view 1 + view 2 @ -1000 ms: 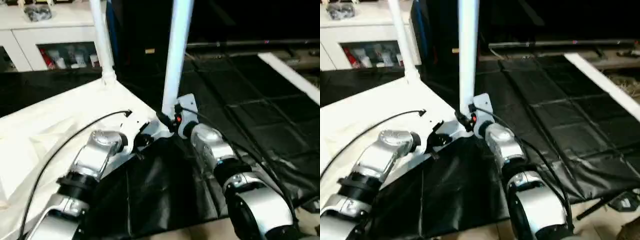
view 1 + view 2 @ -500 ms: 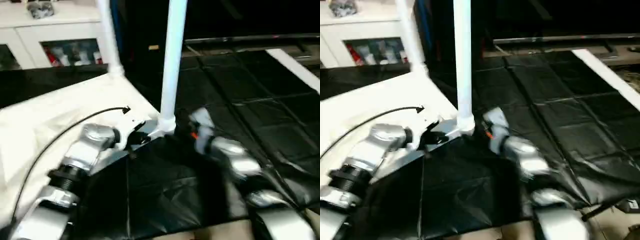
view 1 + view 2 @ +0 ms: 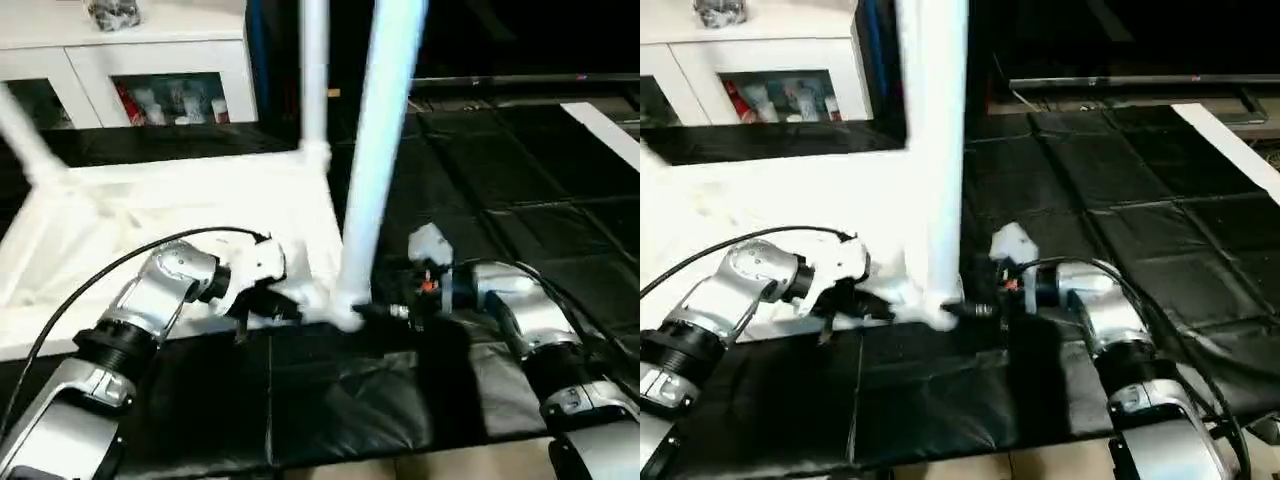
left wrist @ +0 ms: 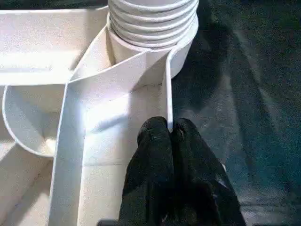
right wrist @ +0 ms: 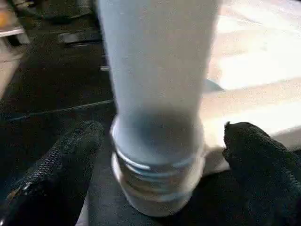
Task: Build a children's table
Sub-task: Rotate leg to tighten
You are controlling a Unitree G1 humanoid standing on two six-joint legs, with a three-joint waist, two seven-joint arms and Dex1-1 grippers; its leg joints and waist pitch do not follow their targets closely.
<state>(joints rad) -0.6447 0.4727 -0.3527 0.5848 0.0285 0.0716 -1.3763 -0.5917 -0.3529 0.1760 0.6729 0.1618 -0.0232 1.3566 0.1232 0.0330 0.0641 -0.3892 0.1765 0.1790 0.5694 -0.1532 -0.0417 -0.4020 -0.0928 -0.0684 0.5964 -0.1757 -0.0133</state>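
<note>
The white table top (image 3: 170, 205) lies upside down on the black sheet, ribbed underside up. Three legs rise from its corner sockets: a near one (image 3: 378, 170), a far one (image 3: 313, 80) and one at the left (image 3: 30, 150). My left gripper (image 4: 168, 136) is shut on the top's thin rim wall, just beside the near leg's ribbed socket (image 4: 150, 28). My right gripper (image 5: 162, 134) is open, with one finger (image 5: 61, 160) on each side of the near leg's base (image 5: 157, 94) and a gap on both sides. In the head view it reaches in from the right (image 3: 388, 312).
A white cabinet with glass doors (image 3: 150, 70) stands at the back left. A black sheet covers the work table, with a white strip (image 3: 610, 125) at the far right. A black cable (image 3: 110, 275) loops over my left forearm.
My right gripper has come off the near leg's base, swung out to the right, and now straddles the base lower down. The head view has shifted; the left gripper keeps its hold on the rim.
</note>
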